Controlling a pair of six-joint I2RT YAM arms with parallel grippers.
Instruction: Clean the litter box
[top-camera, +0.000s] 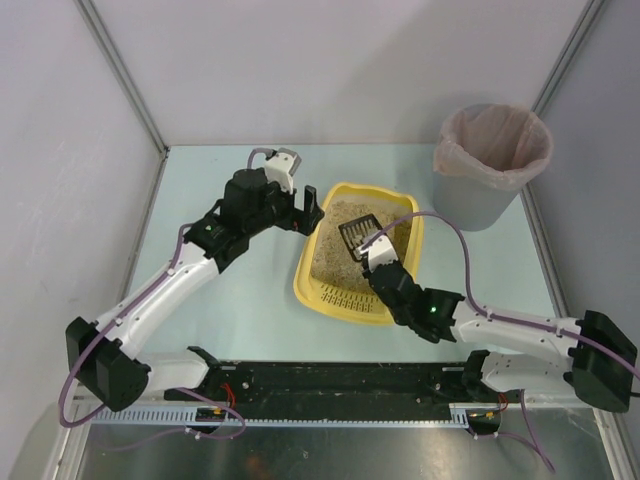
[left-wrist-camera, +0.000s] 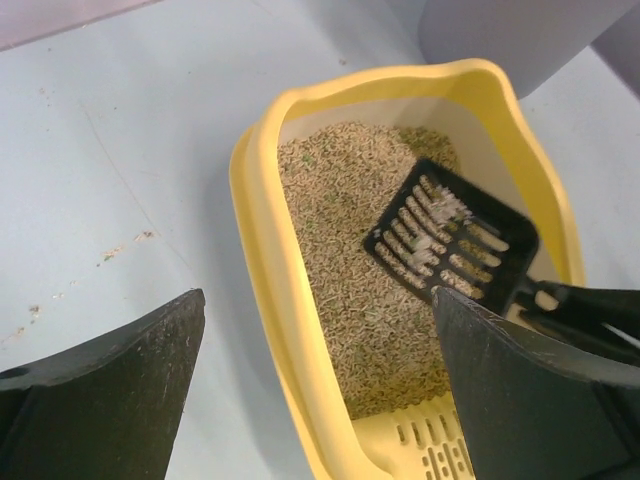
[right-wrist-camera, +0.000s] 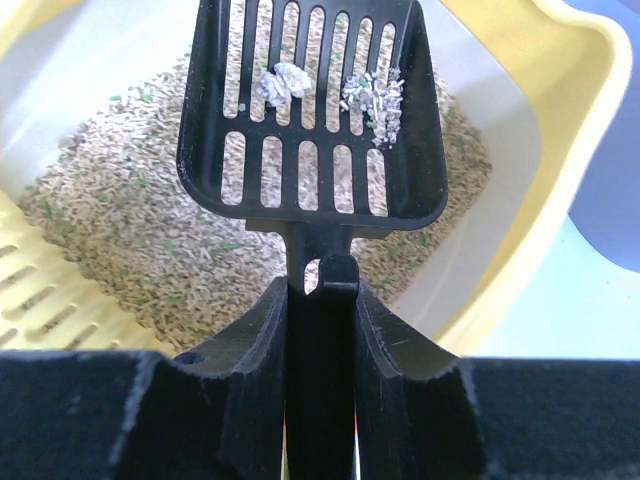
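Two pale clumps (right-wrist-camera: 280, 82) lie in the black scoop (right-wrist-camera: 310, 222), which your right gripper (right-wrist-camera: 322, 300) clamps by the handle over the litter box (top-camera: 300, 280) at mid-frame. Your left gripper (top-camera: 312, 213) gapes wide beside the box's upper-left rim.

One yellow litter box (top-camera: 345, 300), one black slotted scoop (top-camera: 357, 236) and one grey bin (top-camera: 480, 195) with one pinkish liner (top-camera: 495, 140), all on one table (top-camera: 230, 290). Arms, two, both mine, each ending in one pincer: my left pincer (top-camera: 310, 212) and my right pincer (top-camera: 375, 248). Pale lumps on the scoop, two: a left clump (right-wrist-camera: 280, 82) and a right clump (right-wrist-camera: 373, 100).
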